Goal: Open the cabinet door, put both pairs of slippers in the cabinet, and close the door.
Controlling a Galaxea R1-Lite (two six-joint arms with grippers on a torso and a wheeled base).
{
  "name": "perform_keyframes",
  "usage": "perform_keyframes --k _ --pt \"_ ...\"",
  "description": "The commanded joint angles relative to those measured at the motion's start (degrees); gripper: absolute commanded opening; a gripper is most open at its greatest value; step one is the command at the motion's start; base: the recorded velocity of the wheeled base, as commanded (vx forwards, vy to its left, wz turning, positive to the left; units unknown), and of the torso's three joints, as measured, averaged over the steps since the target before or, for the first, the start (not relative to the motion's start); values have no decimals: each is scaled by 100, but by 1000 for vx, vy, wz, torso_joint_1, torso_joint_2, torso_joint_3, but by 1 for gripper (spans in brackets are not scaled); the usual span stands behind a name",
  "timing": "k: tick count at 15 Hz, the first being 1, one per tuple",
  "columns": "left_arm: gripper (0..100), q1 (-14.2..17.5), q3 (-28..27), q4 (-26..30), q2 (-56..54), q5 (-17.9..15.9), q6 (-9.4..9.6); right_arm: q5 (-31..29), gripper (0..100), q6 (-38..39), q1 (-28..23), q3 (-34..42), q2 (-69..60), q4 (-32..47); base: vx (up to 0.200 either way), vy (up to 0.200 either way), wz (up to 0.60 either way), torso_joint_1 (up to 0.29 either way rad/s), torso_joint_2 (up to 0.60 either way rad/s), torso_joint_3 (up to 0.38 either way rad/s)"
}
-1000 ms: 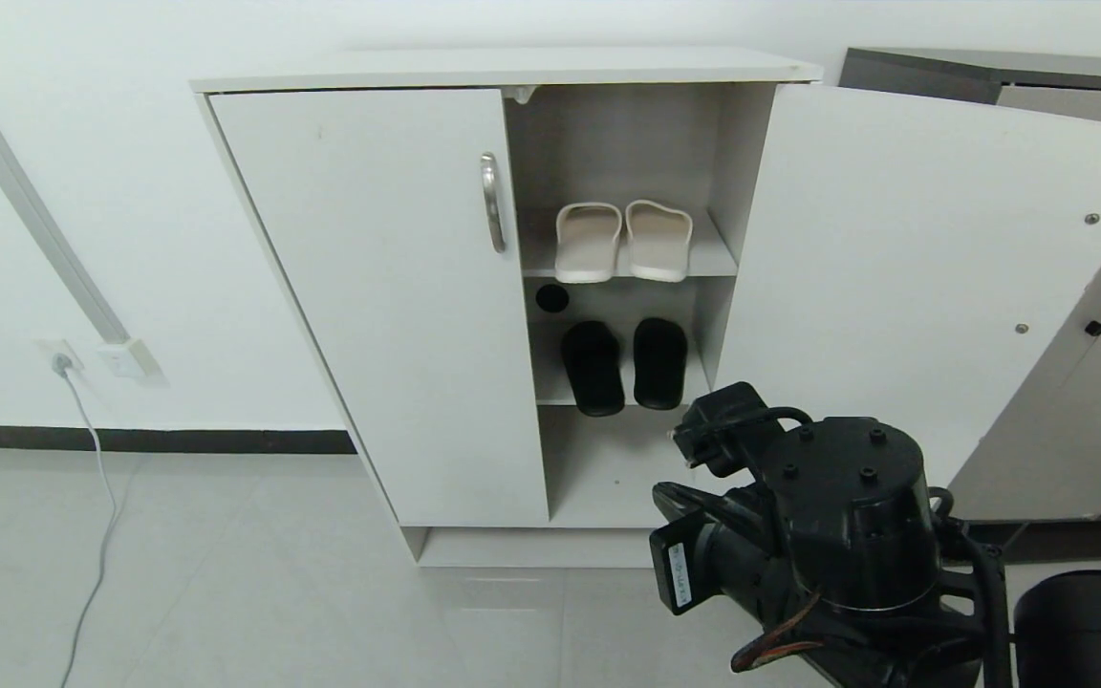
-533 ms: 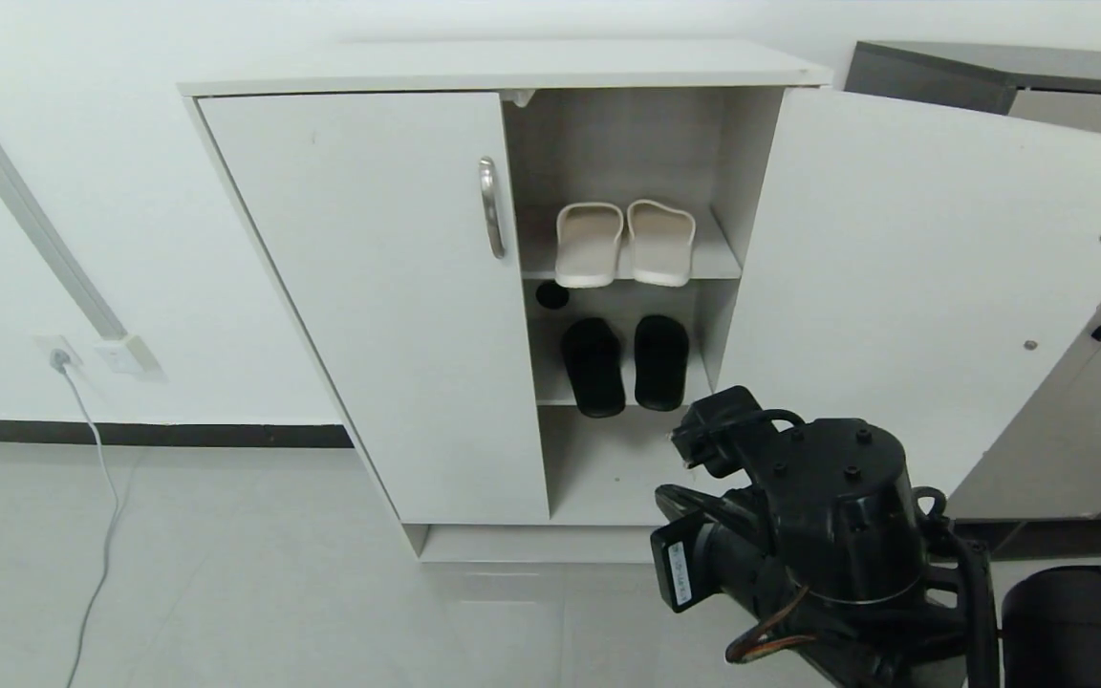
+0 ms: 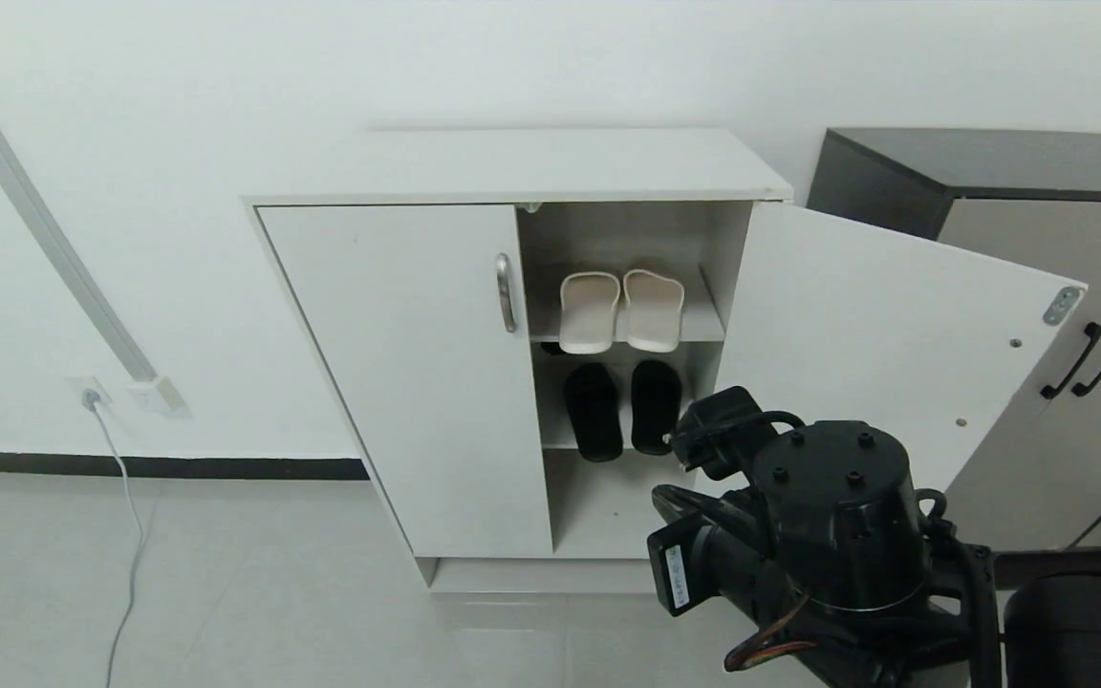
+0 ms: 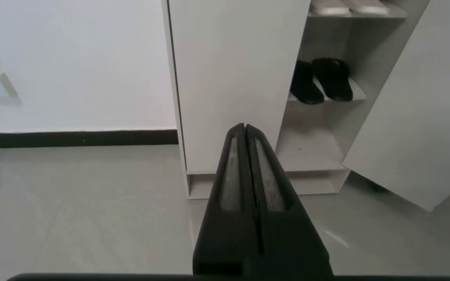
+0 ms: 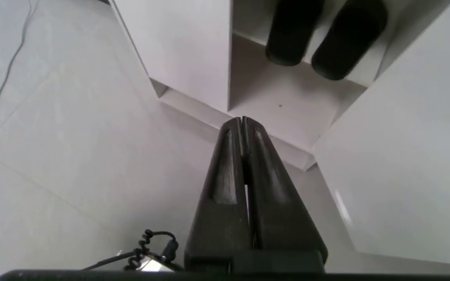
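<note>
- A grey cable duct (image 3: 34, 210) runs diagonally down the white wall at the far left of the head view. It ends at a wall socket (image 3: 87, 394), and a pale cord (image 3: 125, 497) trails from there onto the tiled floor (image 3: 226, 592).
- A white cabinet (image 3: 512, 162) stands against the wall at centre frame.
- Its left door (image 3: 398, 373) is shut and has an upright metal handle (image 3: 507, 292) near its inner edge.
- The left claw (image 4: 244, 136) hangs above the floor in front of that shut door, its two fingers pressed flat together with nothing between them.
- A pair of beige slippers (image 3: 590, 311) sits side by side on the upper shelf, just right of the handle, inside the open half of the cabinet.
- A pair of black slippers (image 3: 593, 411) sits side by side on the shelf directly below. The bottom compartment lies beneath them.
- The right door (image 3: 875, 354) stands swung wide open, reaching toward the right of the frame.
- The black right arm (image 3: 828, 535) fills the lower right of the head view, in front of the open door's lower corner.
- The right claw (image 5: 244, 129) is closed tight and holds nothing. It hangs over the floor just before the cabinet's base, with the black slippers ahead of it.
- A grey cabinet (image 3: 1038, 239) with two black handles (image 3: 1086, 358) stands at the far right, behind the open door.
</note>
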Motion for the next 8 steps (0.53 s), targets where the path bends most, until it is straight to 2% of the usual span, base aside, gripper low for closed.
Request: perform_keyframes --k 1,8 --pt "0 -1 -1 -2 7 -1 3 -10 0 0 4 1 0 -3 0 0 0 139 -456 -325" --pt "0 -1 -1 -2 7 -10 12 -27 0 0 21 -43 -79 -3 0 0 0 164 -480 -320"
